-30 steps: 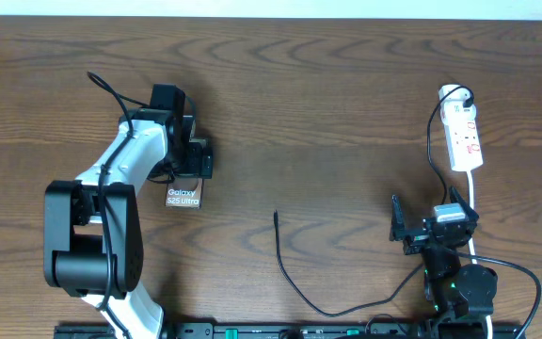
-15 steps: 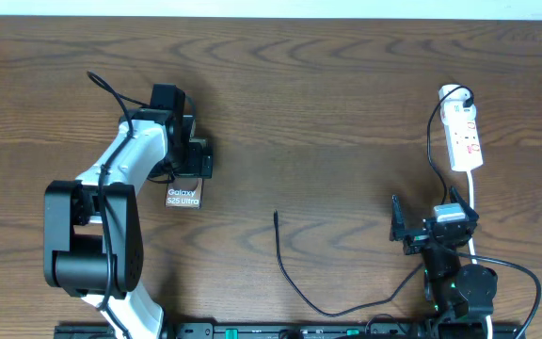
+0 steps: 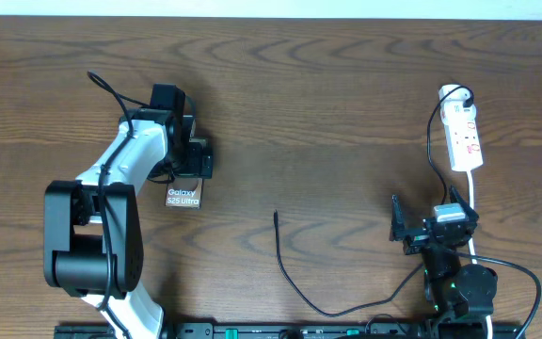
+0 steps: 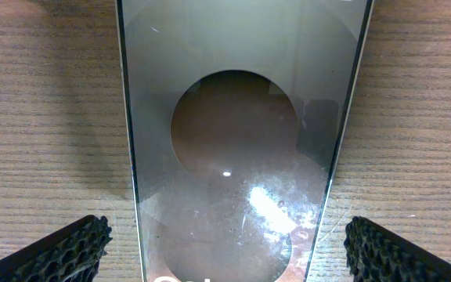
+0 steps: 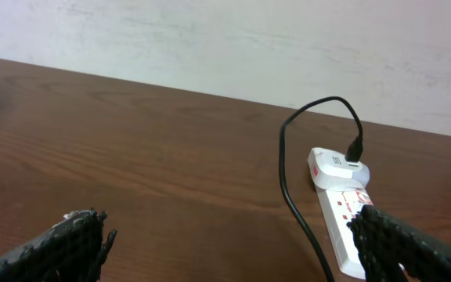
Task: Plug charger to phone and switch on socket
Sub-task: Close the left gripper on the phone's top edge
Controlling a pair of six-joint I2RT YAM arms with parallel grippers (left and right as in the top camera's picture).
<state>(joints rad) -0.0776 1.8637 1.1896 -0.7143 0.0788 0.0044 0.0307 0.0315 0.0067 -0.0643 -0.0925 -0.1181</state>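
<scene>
Nothing has moved since the earlier frame: left gripper [image 3: 192, 160] spread wide either side of the phone [image 3: 183, 198], not pinching it. Right gripper [image 3: 428, 219] spread, empty, near the socket [image 3: 464, 139]. Charger [image 3: 294, 279] tip lies loose between the arms

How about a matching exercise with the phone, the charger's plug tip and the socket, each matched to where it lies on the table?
Things:
1. phone
2. charger's plug tip
3. socket

Places:
A. right side, toward the far edge
B. around the middle, lying free
C. left side

Pairs: 1-C, 2-B, 3-A
</scene>
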